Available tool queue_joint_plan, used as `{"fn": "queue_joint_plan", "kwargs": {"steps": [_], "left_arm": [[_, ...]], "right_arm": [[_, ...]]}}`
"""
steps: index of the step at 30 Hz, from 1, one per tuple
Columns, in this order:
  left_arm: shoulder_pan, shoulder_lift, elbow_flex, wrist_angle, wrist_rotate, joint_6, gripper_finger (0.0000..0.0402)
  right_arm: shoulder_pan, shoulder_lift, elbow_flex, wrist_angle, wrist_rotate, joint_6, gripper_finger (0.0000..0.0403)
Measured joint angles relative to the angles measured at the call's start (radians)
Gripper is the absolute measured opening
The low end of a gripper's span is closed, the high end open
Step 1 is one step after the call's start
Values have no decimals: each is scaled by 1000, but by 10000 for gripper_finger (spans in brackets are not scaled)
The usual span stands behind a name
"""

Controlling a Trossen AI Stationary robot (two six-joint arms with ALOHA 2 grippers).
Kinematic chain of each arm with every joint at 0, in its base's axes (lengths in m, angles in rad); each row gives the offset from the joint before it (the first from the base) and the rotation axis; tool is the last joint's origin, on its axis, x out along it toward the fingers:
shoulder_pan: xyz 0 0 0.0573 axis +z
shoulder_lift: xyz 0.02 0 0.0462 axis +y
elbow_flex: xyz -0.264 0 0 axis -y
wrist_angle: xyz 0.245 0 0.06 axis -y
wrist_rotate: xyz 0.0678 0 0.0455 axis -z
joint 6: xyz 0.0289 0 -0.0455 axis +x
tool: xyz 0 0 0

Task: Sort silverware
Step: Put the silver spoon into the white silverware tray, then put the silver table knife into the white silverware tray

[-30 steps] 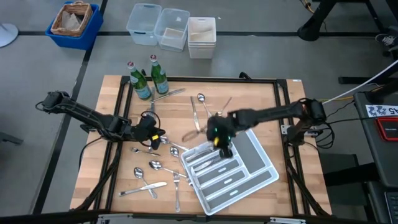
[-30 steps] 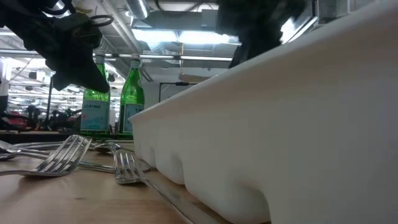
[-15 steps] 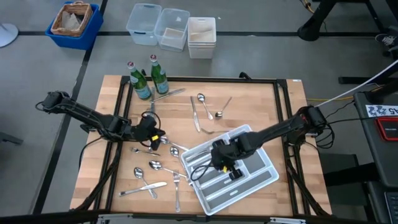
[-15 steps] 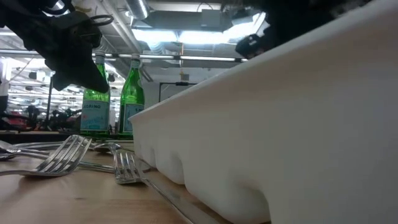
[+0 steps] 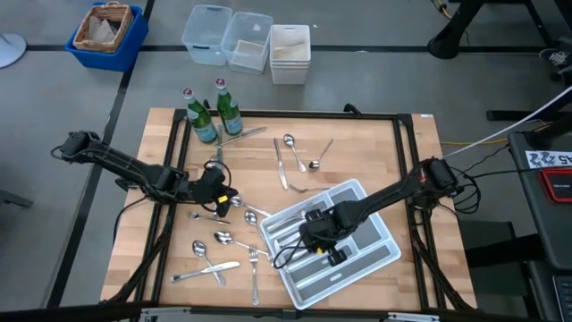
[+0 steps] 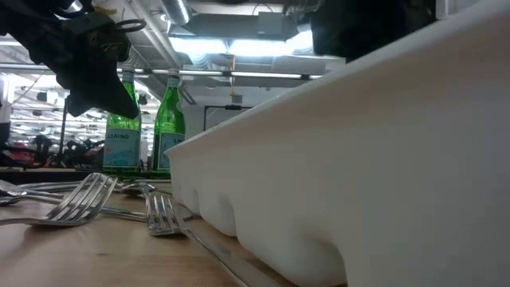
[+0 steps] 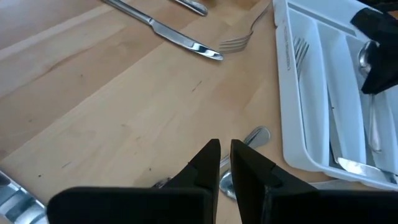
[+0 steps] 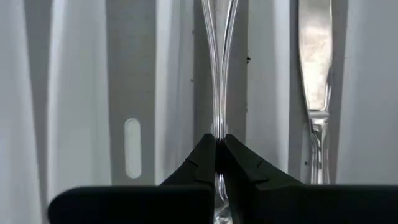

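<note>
The white divided tray (image 5: 375, 259) lies at the table's near right, and several pieces lie in its slots. My right gripper (image 5: 308, 240) is low over the tray's left slots, shut on a slim silver piece (image 8: 219, 74). A knife (image 8: 316, 68) lies in the slot beside it. Loose forks, spoons and knives lie on the wood, among them a spoon (image 5: 223, 239), a knife (image 5: 280, 165) and a fork (image 7: 236, 42). My left gripper (image 5: 223, 192) is shut and empty, hovering left of the tray above a spoon (image 7: 252, 137). My right gripper pinches the piece's thin handle (image 8: 219, 127) between its two fingertips. The fingers come from above, pointing down into the tray. The handle runs on away from the fingertips along a slot. I cannot tell whether it rests on the tray floor.
Two green glass bottles (image 5: 204, 121) (image 5: 228, 112) stand at the table's far left. Clear bins (image 5: 246, 40) and a blue basket (image 5: 105, 31) sit beyond the far edge. In the low view the tray's wall (image 6: 358, 159) fills the right side, with forks (image 6: 80, 203) to its left.
My right gripper has gone from the tray's far left rim toward the table's near edge and now sits lower over the tray's slots.
</note>
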Motion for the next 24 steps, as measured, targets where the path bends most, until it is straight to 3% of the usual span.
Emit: {"fn": "queue_joint_plan", "kwargs": {"steps": [14,19,24], "left_arm": [[0,0,0,-2,3,1,29],[0,0,0,-2,3,0,29],[0,0,0,-2,3,1,29]], "right_arm": [[0,12,0,13,-1,5,73],[-4,12,10,5,-13,186,78],[-40,12,62,-15,-147,343,78]]}}
